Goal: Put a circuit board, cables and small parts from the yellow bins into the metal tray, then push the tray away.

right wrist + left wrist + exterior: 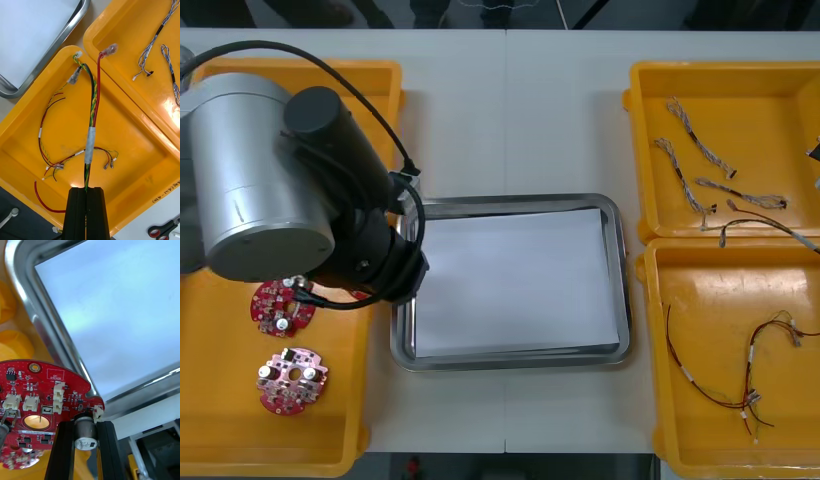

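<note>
Over a yellow bin (146,150), right gripper's (86,189) cable (90,144) points straight ahead.

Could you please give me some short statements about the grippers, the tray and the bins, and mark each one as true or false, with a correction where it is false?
1. The left gripper holds a red circuit board beside the tray. True.
2. The right gripper is open. False: it is shut on a red and yellow cable.
3. The tray is bare shiny metal inside. False: it is white inside.
4. Blue and white cables lie in the far right bin. True.
5. A circuit board lies in a bin on the right. False: a loose circuit board lies in the near left bin.
</note>
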Robot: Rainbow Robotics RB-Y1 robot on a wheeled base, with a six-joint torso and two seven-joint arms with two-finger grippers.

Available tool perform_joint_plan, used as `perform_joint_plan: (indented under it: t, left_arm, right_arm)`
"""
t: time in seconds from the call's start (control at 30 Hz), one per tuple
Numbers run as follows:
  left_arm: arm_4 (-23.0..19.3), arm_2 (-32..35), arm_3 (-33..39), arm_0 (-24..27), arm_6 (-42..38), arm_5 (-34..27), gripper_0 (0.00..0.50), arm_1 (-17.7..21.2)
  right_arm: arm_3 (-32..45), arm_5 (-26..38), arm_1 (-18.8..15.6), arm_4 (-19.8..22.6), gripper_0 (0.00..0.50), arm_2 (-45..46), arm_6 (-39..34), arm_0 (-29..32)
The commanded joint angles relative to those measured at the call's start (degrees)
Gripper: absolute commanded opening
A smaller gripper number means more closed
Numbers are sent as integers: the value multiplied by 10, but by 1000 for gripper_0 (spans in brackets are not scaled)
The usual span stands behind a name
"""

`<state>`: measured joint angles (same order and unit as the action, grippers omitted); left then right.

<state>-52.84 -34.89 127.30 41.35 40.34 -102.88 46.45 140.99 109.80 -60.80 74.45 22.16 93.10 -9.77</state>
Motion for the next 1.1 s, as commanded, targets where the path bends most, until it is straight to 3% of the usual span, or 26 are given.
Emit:
perform_joint_plan:
  t: [0.03,0.4,0.83,1.1]
  left_arm:
    - [29,-34,-21,44,-58,-9,1,-51]
    - [80,-79,-63,60,-82,-14,0,-124]
    - [130,-161,-115,60,-113,41,1,-145]
    - [136,-189,-137,59,-128,73,1,-150]
  right_arm:
    - [17,2,-19,5,0,-5,-13,-15]
    - [19,2,-14,4,0,-5,-17,-14]
    - [16,2,-13,-3,0,-5,-17,-14]
    - [12,2,-12,3,0,-5,-17,-14]
